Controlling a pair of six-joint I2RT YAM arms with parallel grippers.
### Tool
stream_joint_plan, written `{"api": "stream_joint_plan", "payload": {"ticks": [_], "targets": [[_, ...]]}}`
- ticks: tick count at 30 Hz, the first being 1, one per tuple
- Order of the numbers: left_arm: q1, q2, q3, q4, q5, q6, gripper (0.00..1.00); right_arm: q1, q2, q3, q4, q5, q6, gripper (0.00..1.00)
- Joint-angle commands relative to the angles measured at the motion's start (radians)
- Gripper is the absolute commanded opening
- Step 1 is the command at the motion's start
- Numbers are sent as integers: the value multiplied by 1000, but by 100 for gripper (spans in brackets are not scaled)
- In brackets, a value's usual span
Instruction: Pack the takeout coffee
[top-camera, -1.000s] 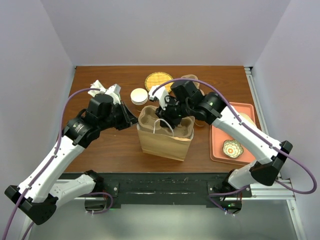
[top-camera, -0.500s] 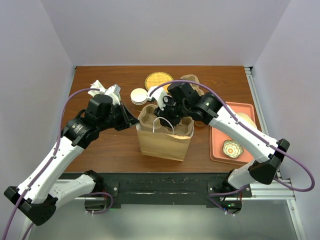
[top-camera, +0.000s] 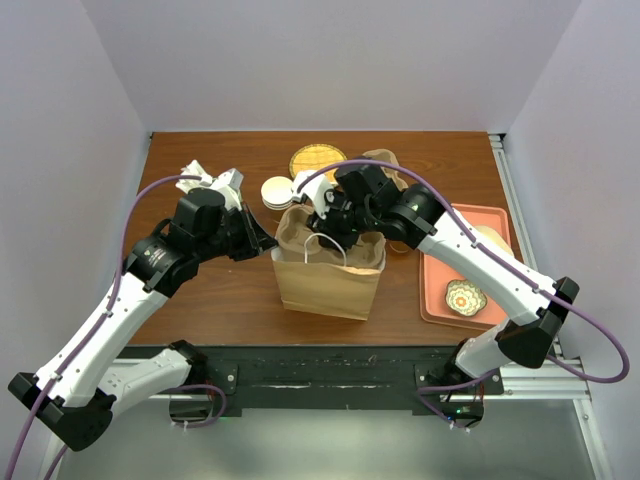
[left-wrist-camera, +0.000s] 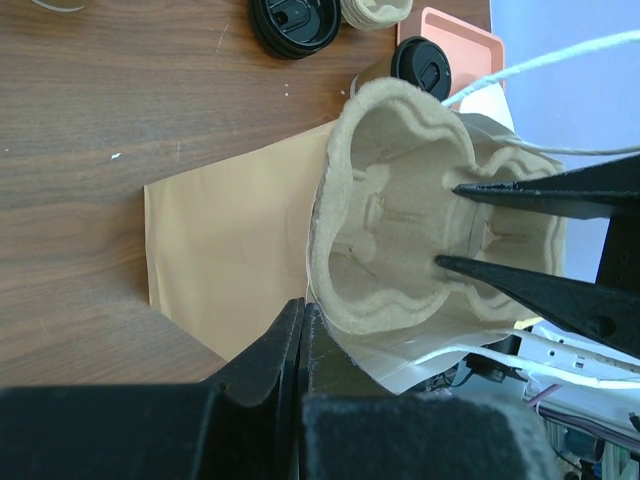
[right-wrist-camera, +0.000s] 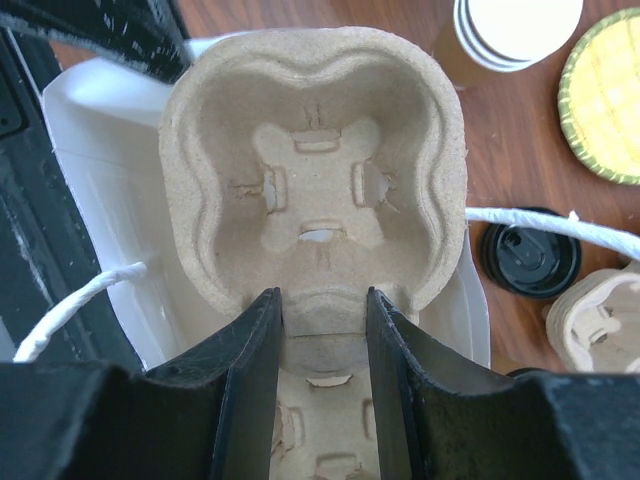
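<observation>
Jaws of the left gripper (left-wrist-camera: 303, 308) are pinched shut on the rim of the brown paper bag (left-wrist-camera: 230, 230), which stands on the tabletop (left-wrist-camera: 90, 120) with a pulp cup carrier (right-wrist-camera: 310, 150) filling its mouth. The right gripper (right-wrist-camera: 322, 300) has its jaws clamped across the carrier's centre ridge. The takeout coffee (left-wrist-camera: 420, 62) stands upright just outside the bag, between a loose black lid (left-wrist-camera: 295, 20) and an orange tray (left-wrist-camera: 460, 25).

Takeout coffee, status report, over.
Left fingers shut on paper bag rim. Right fingers clamp cup carrier in bag mouth. Takeout coffee on table beside bag, unpacked.
</observation>
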Motion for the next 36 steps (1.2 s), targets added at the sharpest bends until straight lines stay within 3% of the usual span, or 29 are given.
{"api": "stream_joint_plan", "payload": {"ticks": [1, 18, 36], "targets": [[0, -5, 21, 31, 41, 36, 0, 3, -24, 30, 108, 46, -37, 15], [-2, 1, 38, 21, 10, 19, 0, 1, -70, -75, 9, -106, -89, 15], [-2, -7, 37, 53, 45, 20, 0, 21, -48, -134, -33, -39, -68, 16]]}}
